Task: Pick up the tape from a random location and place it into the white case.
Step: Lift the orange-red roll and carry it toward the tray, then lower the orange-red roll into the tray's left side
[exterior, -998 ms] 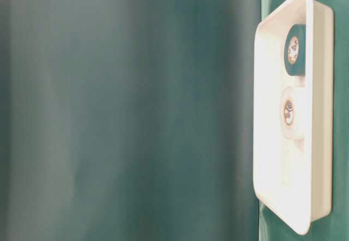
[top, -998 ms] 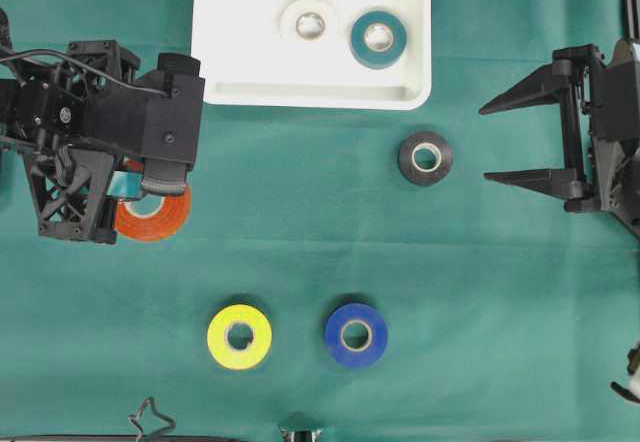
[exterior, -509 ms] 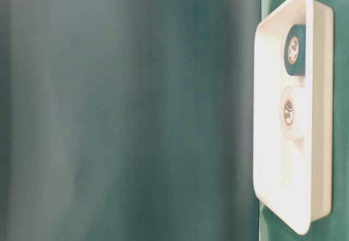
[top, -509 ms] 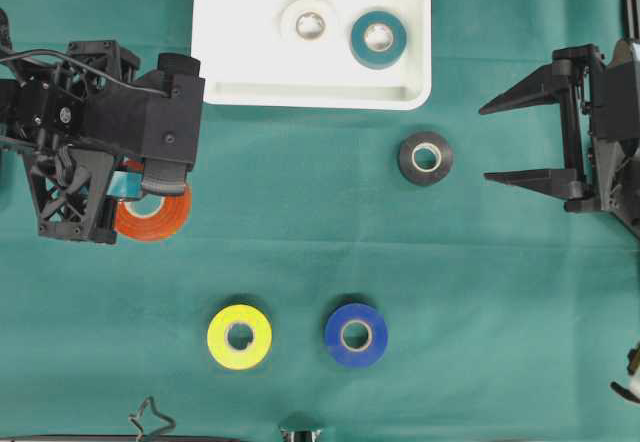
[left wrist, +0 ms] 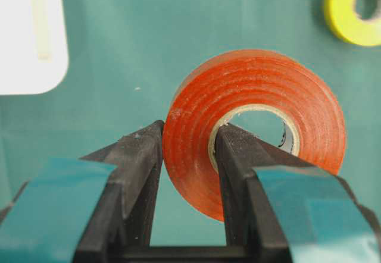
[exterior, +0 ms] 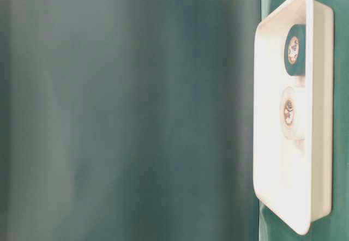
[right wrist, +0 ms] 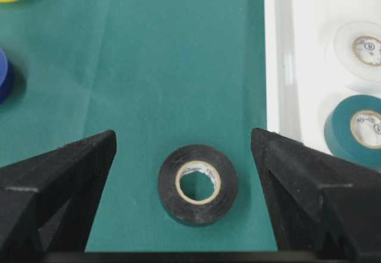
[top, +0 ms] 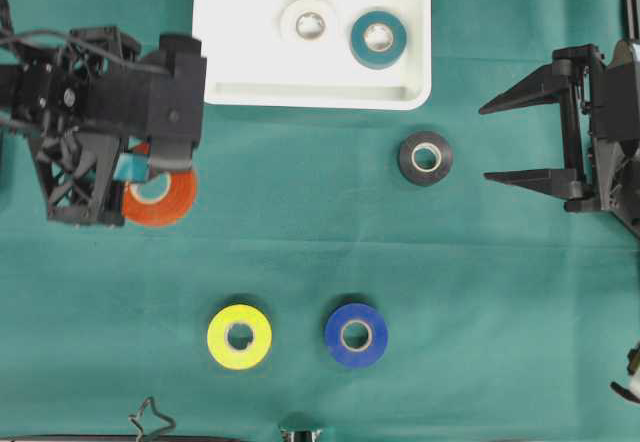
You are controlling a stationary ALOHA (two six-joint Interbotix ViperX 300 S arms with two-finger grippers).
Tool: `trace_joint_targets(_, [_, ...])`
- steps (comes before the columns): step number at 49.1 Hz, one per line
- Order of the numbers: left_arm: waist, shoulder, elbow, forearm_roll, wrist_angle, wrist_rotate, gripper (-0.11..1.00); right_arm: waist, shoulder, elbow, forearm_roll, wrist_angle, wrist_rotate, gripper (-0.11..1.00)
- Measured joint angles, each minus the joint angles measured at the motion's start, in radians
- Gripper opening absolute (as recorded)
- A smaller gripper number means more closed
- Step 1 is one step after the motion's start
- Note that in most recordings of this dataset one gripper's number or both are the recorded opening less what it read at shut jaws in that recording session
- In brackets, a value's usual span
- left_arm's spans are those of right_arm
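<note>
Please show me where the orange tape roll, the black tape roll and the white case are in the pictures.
orange tape roll (left wrist: 262, 90): left wrist view, upper side face.
black tape roll (right wrist: 198, 207): right wrist view, lower side of the ring.
white case (top: 240, 22): overhead view, bare floor at left.

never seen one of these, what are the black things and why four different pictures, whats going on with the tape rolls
The black things are two robot arms, each ending in a two-fingered gripper. One picture looks straight down on the green table, one looks from table level and appears turned sideways, and two come from cameras on the arms' wrists.

The left gripper is shut on an orange roll, pinching its wall with one finger inside the hole and one outside. The right gripper is open and holds nothing; a black roll lies in front of it.

A yellow roll and a blue roll also lie on the cloth. The white case already holds a white roll and a teal roll.
</note>
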Motion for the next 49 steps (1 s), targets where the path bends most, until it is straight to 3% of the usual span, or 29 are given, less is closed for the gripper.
trace_joint_targets(22, [0.295,-0.003,0.049,0.003,0.0,0.011,0.21,-0.002,0.002,0.0,-0.003,0.005,-0.002,0.87])
trace_joint_targets(33, [0.42,-0.02,0.071,0.003,-0.014,0.066,0.21,0.0,0.002,-0.002,-0.003,0.008,0.0,0.87])
trace_joint_targets(49, [0.443,-0.008,0.069,0.003,-0.072,0.086,0.21,0.0,0.002,-0.002,-0.005,0.011,-0.002,0.87])
